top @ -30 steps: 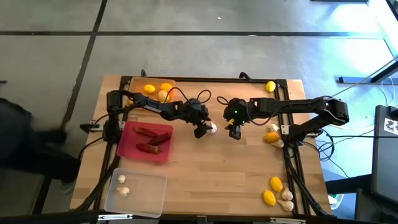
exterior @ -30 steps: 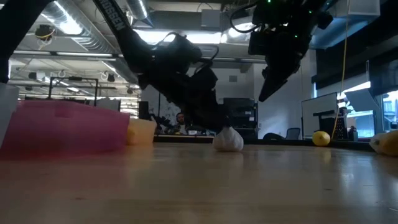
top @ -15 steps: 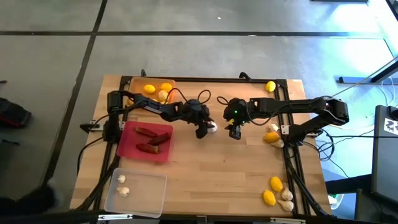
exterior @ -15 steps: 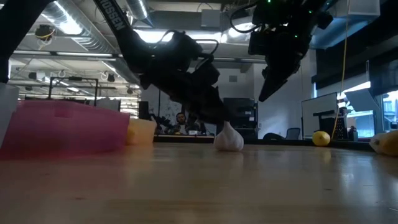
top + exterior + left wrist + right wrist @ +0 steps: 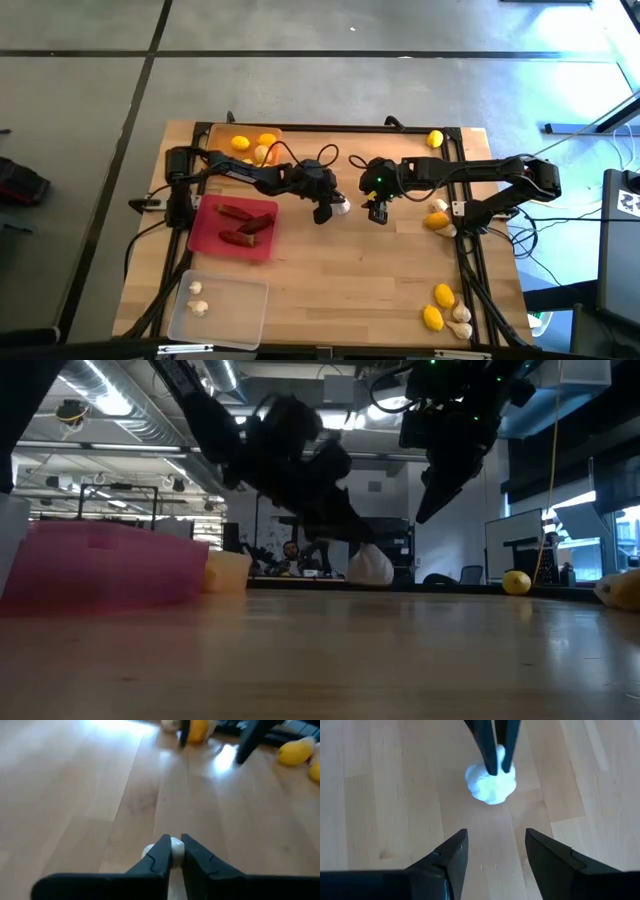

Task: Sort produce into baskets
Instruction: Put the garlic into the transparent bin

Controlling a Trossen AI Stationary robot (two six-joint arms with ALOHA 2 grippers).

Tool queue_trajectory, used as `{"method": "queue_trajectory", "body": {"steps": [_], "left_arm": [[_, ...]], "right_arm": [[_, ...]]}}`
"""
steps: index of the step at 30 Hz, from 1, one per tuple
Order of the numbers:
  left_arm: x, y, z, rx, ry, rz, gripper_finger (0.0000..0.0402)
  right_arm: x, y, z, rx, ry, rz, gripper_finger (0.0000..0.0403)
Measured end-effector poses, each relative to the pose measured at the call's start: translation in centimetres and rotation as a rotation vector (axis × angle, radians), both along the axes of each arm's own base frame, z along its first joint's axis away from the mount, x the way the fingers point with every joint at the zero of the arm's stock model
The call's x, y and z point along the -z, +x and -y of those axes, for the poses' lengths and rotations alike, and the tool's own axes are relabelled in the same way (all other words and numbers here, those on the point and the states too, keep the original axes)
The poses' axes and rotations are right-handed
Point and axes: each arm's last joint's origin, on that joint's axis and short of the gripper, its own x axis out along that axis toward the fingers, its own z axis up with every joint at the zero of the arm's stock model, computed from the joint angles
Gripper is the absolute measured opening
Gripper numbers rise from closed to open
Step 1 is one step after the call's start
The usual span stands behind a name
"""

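We're working the garlic step now. Our left gripper [image 5: 333, 207], near table centre, is pinching a garlic bulb [image 5: 369, 564] by its stem tip, fingers [image 5: 161, 851] nearly together w/ just the white top between them. In the low view the bulb is hanging clear of the wood, so we're judging it as lifted, not resting.

Our right gripper [image 5: 377, 212] is hovering just beside it at 3 o'clock, fingers [image 5: 454, 852] roughly half spread, holding nothing, pointing down at the same bulb.

Where things are lying in the high view:
- clear tray [image 5: 250, 312] at 7 o'clock of the table, w/ two garlic bulbs [image 5: 198, 298] in it
- red-pink tray [image 5: 203, 235] at 9 o'clock, w/ dark red peppers [image 5: 238, 212]
- orange tray [image 5: 218, 133] at 11 o'clock, w/ lemons [image 5: 266, 140]
- loose lemons and garlic at 3 o'clock [image 5: 437, 220] and 5 o'clock [image 5: 445, 305], one lemon [image 5: 434, 139] at 1 o'clock

Next move, as we're judging it: carry the bulb over the red-pink tray toward 7 o'clock and let go above the clear tray. The stem grip looks thin, so a slow swing is called for. Plenty of produce is left; sorting is maybe halfway.
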Motion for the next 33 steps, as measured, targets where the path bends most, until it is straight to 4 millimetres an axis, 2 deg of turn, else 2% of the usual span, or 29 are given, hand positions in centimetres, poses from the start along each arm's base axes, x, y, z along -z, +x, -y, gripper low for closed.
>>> {"method": "queue_trajectory", "body": {"steps": [4,8,14,17,25,33], "left_arm": [[-2.7,-0.6,1.2,0.006,0.028,0.012,0.0017],[-6.5,-2.0,3.2,0.038,0.012,0.037,0.003],[-11.4,-5.7,7.0,0.074,0.016,0.006,0.0031],[-13.3,-7.9,8.8,0.083,-0.045,-0.025,0.0027],[-15.8,-12.7,14.5,0.198,-0.205,-0.102,0.0038],[-15.4,-15.4,19.2,0.233,-0.396,-0.242,0.004]], "right_arm": [[0.0,0.0,0.0,-0.001,-0.001,0.001,0.0191],[0.0,0.0,0.0,-0.001,-0.001,0.001,0.0191],[0.0,0.0,0.0,-0.001,-0.001,-0.001,0.0191],[0.0,0.0,0.0,-0.001,0.0,0.0,0.0191],[0.0,0.0,0.0,0.0,-0.001,0.004,0.0191],[0.1,-0.1,0.0,0.0,0.001,-0.011,0.0191]]}}
